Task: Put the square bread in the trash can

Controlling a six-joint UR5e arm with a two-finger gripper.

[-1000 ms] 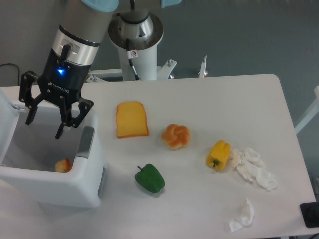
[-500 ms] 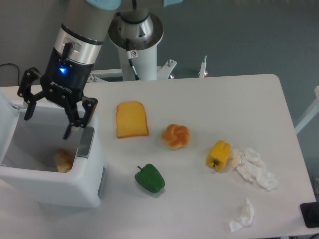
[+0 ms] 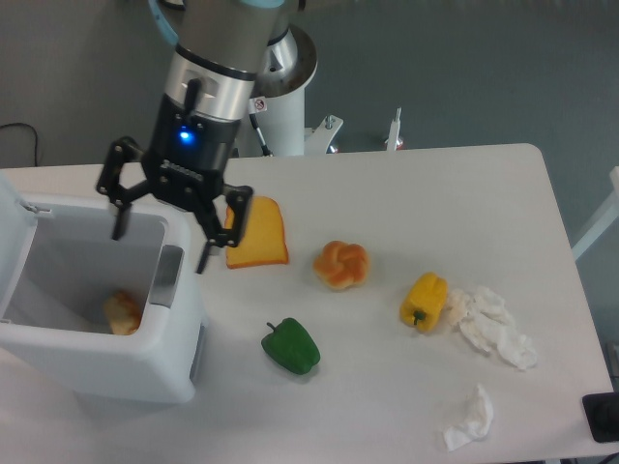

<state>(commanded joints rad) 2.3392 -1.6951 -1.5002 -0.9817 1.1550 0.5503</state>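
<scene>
Already inside the trash can [image 3: 106, 362]: the square bread [image 3: 122, 311], a pale, lumpy chunk with an orange tinge, lying low against the bin's right wall and partly hidden by that rim. Above the can's right edge, at the desk's [image 3: 406, 203] left side, the gripper [image 3: 161, 228], fingers spread wide and holding nothing. Nearby on the white desk: a toast slice [image 3: 257, 232] partly covered by one finger, a knotted bun [image 3: 341, 264], a green pepper [image 3: 290, 347], a yellow pepper [image 3: 425, 301], crumpled tissues [image 3: 494, 327] near the right edge. Grey floor behind.

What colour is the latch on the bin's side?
Grey, on the large white plastic bin; its latch shows clearly in the fixed camera.
</scene>
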